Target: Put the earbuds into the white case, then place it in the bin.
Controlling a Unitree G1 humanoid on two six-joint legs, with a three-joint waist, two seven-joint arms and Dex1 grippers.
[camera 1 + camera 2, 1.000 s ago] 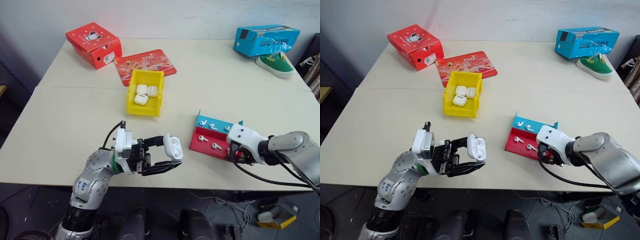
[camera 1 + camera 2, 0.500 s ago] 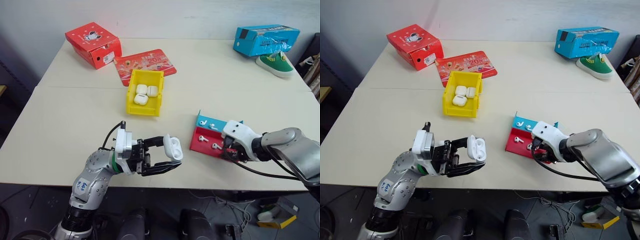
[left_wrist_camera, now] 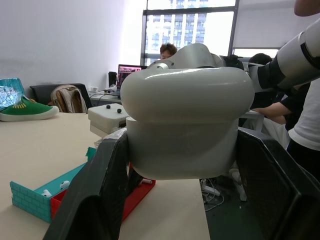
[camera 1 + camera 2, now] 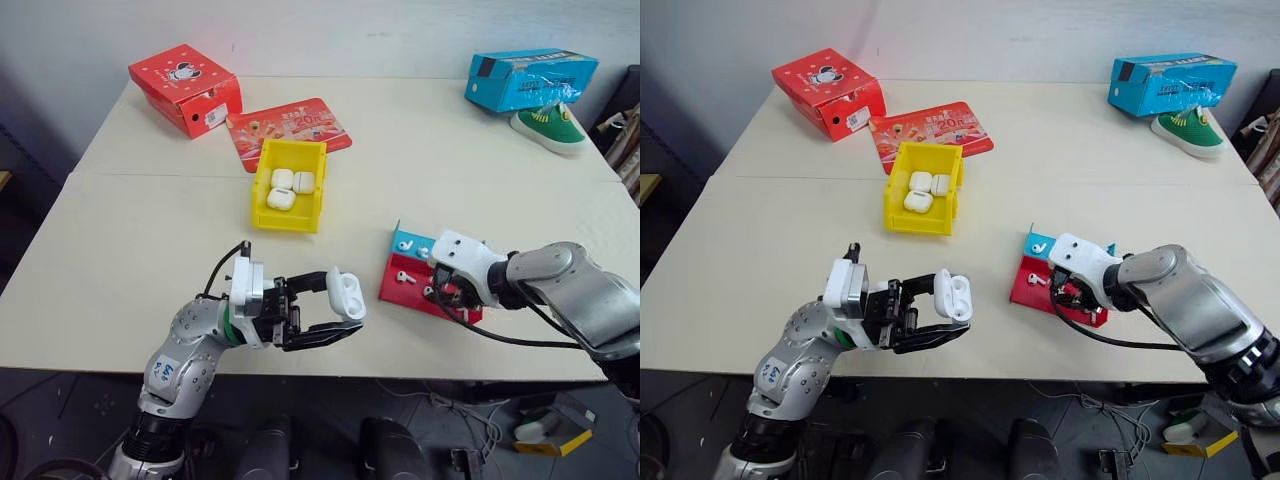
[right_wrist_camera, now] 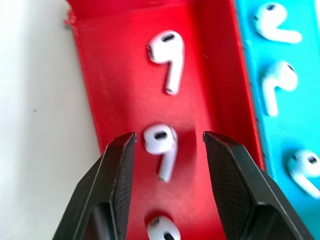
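Hovering over the red step of the stepped tray [image 4: 404, 285] near the desk's [image 4: 150, 230] front right edge, the right gripper [image 5: 169, 150] has its fingers parted, with one of the earbuds [image 5: 160, 145] lying between the tips, untouched. The left gripper [image 4: 335, 312], above the desk's front edge, is clamped on the white case [image 4: 346, 295]. The bin [image 4: 290, 184] sits mid-desk.

White earbuds [image 5: 161, 142], red/blue tray [image 5: 120, 85], yellow bin [image 4: 288, 214], white case [image 4: 347, 295].
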